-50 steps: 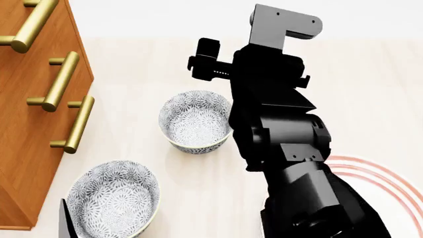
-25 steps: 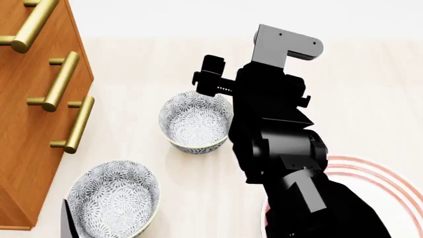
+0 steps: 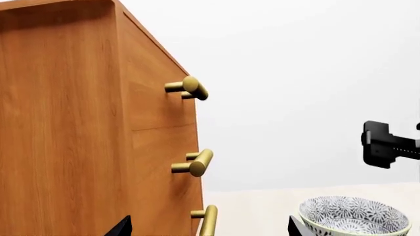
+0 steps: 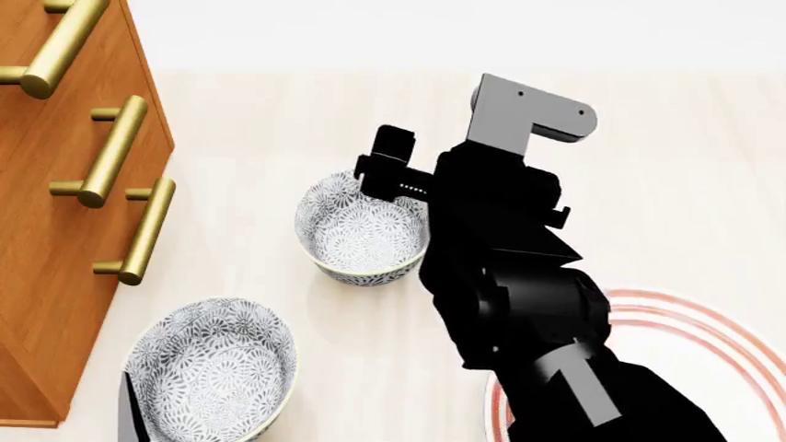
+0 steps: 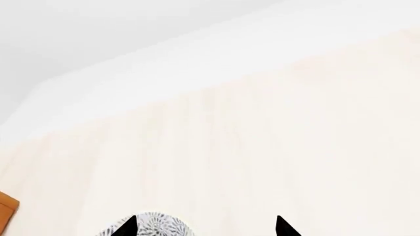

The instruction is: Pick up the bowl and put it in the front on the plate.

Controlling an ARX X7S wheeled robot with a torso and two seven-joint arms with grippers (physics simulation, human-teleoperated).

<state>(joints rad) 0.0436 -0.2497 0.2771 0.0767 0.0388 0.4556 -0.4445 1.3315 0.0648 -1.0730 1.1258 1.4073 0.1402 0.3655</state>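
Two flower-patterned bowls stand on the pale counter. The farther bowl (image 4: 359, 230) lies just under my right gripper (image 5: 204, 227), which is open with nothing between its jaws. One of its fingers (image 4: 393, 158) hangs over that bowl's far rim, and the bowl's rim (image 5: 154, 223) shows beside one fingertip. The nearer bowl (image 4: 215, 366) sits at the front left, next to a tip of my left gripper (image 4: 128, 410). The left gripper (image 3: 206, 228) is open and empty. The red-ringed plate (image 4: 706, 318) lies at the front right, largely hidden by my right arm.
A wooden drawer cabinet (image 4: 50, 239) with brass handles (image 4: 145, 230) stands along the left, close to both bowls. In the left wrist view the cabinet (image 3: 72, 128) fills one side, and the farther bowl (image 3: 354, 216) shows past it. A white wall bounds the counter's far edge.
My right arm has come down and nearer, bringing its gripper from above the counter beyond the farther bowl to over that bowl's far rim. Bowls, plate and left gripper have stayed put.
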